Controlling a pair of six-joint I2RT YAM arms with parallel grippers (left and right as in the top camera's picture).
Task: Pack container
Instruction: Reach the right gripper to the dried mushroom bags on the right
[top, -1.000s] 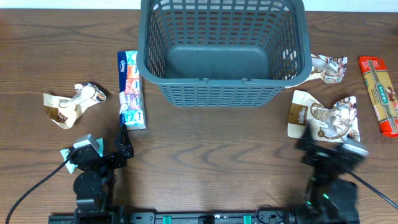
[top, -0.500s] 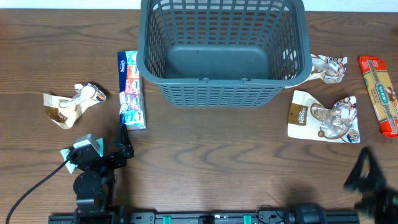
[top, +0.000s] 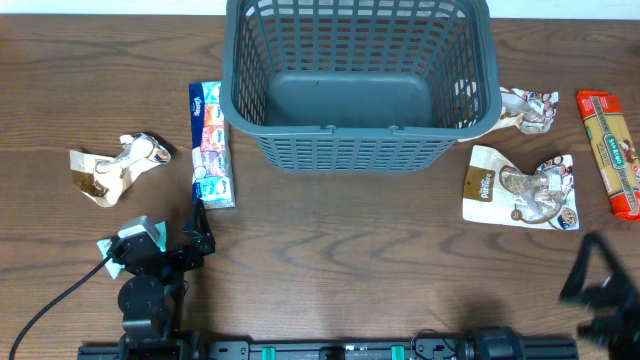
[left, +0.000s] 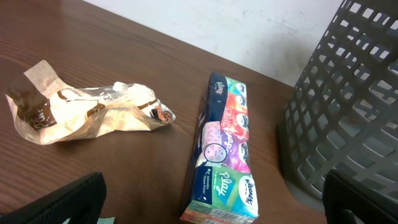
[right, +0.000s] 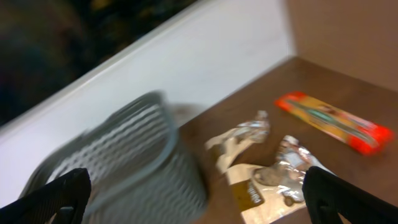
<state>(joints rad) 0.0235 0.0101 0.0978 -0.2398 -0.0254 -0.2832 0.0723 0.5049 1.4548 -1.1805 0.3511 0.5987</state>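
Overhead, you see the basket (top: 350, 152) standing upright at the far edge of the surface (top: 330, 240), a tissue pack (top: 210, 145) just left of it; your left claw (top: 201, 232) is spread wide near its front-left, your right claw (top: 603, 280) spread wide, well off its front-right

Matt grey plastic container (top: 360, 80) — dark wood-grain table (top: 340, 250) — glossy packets (top: 210, 143).

You see on wooden table (top: 330, 230): crumpled brown-white wrapper (top: 112, 168) far left, multicoloured tissue pack (top: 210, 144) near it. Right side: smaller crumpled wrapper (top: 527, 108), flat white-brown pouch (top: 520, 188) nearer you, orange-red packet (top: 610, 152) at edge.
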